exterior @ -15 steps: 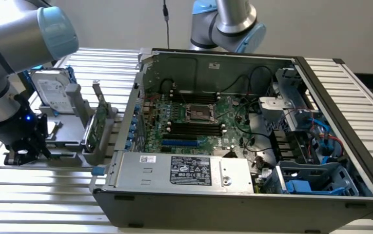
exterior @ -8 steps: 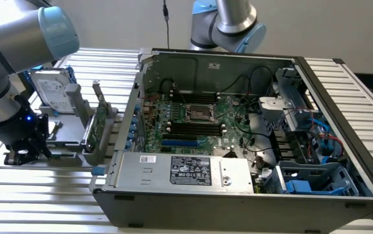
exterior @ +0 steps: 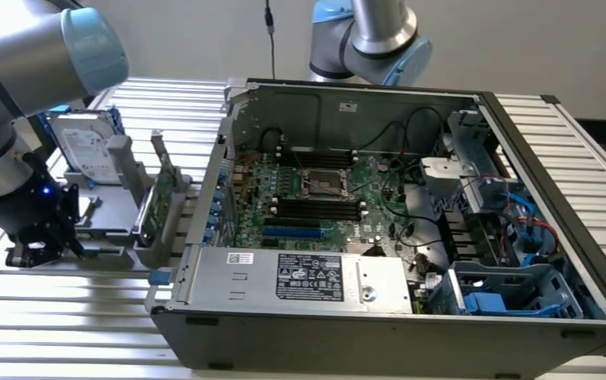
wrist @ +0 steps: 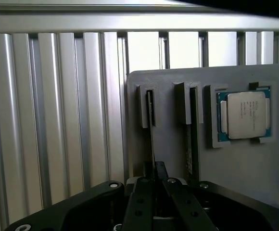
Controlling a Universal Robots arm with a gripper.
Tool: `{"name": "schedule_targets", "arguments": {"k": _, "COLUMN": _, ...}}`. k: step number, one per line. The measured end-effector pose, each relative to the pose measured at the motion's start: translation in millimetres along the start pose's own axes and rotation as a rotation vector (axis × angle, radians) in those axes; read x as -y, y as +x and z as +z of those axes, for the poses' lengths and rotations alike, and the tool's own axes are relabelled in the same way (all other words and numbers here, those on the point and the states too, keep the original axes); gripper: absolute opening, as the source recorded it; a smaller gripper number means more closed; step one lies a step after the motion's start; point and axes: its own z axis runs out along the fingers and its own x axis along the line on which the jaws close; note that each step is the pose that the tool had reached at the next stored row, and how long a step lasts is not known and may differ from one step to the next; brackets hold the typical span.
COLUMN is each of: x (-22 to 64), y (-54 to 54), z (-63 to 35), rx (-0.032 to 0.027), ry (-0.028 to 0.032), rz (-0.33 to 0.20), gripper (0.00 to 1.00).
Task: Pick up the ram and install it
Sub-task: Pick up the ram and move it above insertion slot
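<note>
your pincer [wrist: 154, 167] is closed on the ram stick [wrist: 151, 130], with its two black fingers [wrist: 138, 202] pinched against the thin board, which you see edge-on. the ram stick stands upright in a narrow slot of the grey holder [wrist: 255, 168], and its far end sits inside the slot's raised guide. just beside it is a second slot [wrist: 191, 120] with a dark strip inside, too dim to name. next along the same holder, a processor chip [wrist: 245, 114] with a silver lid lies flat in a square recess. the holder rests on the ribbed metal table [wrist: 57, 120].

from outside, you find the pincer [exterior: 43, 247] low at the exterior view's left, down at the near end of the holder [exterior: 107, 210]. the grey arm [exterior: 17, 95] takes up the upper left of the frame. a wider green card [exterior: 154, 207] stands on edge in the holder, between the pincer and the computer case [exterior: 334, 111]. a silver hard drive [exterior: 81, 146] leans farther back on the holder.

the case lies open in the middle of the frame, well apart from the pincer. a silver power supply [exterior: 292, 277] with a black label sits along its near edge. beyond that is the green main board [exterior: 382, 202], where black memory slots [exterior: 318, 210] lie just in front of the processor socket [exterior: 324, 180]. another arm joint [exterior: 371, 36] rises behind the case at the top centre.
</note>
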Motion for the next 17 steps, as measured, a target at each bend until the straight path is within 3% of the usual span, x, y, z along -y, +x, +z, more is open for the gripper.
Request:
{"name": "schedule_targets", "arguments": {"k": 12, "x": -0.1, "y": -1.0, "z": -1.6, "rx": -0.0008, "ry": 0.0, "rz": 0.0, "gripper": 0.13}}
{"name": "schedule_targets", "arguments": {"k": 17, "x": -0.1, "y": -1.4, "z": 0.7, "rx": -0.0089, "ry": 0.0005, "rz": 0.0, "gripper": 0.13}}
